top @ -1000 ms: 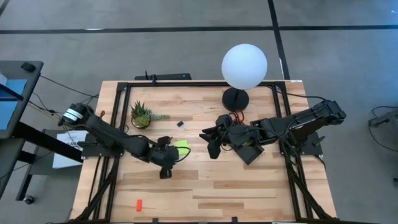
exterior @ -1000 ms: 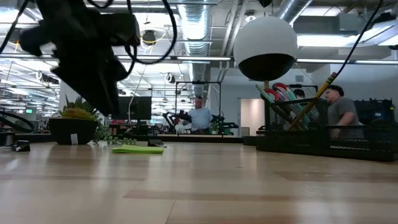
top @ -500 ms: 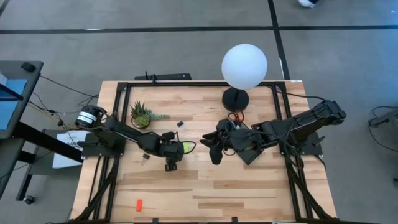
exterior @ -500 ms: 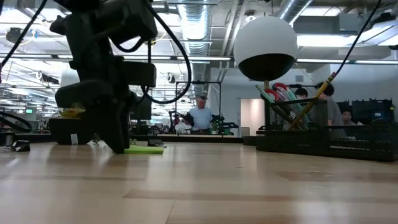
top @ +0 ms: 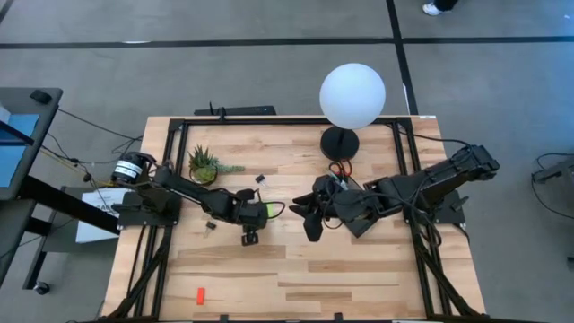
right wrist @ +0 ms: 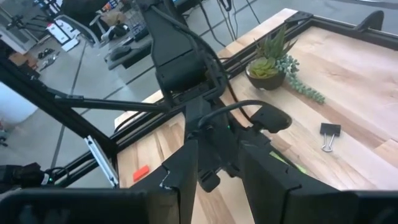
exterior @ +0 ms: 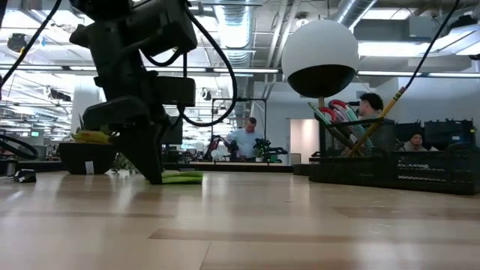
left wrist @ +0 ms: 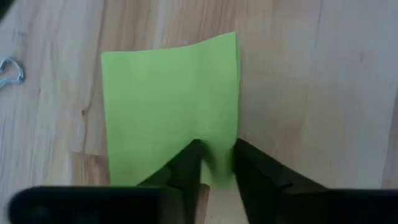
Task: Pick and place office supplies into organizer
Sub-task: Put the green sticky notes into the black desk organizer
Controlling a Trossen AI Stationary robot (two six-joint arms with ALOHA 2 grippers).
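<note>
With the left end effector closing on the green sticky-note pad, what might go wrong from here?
1. The left end effector pinches only the near edge of the sticky-note pad, which already buckles; it may peel off a few sheets or let the pad slip.
2. The right end effector waits close by, in front of the organizer; carrying the pad there risks the arms bumping.

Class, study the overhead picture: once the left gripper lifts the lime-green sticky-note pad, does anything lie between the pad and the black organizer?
Yes. The right gripper hovers above the table between the sticky-note pad and the organizer. The left gripper is already on the pad's edge.
</note>
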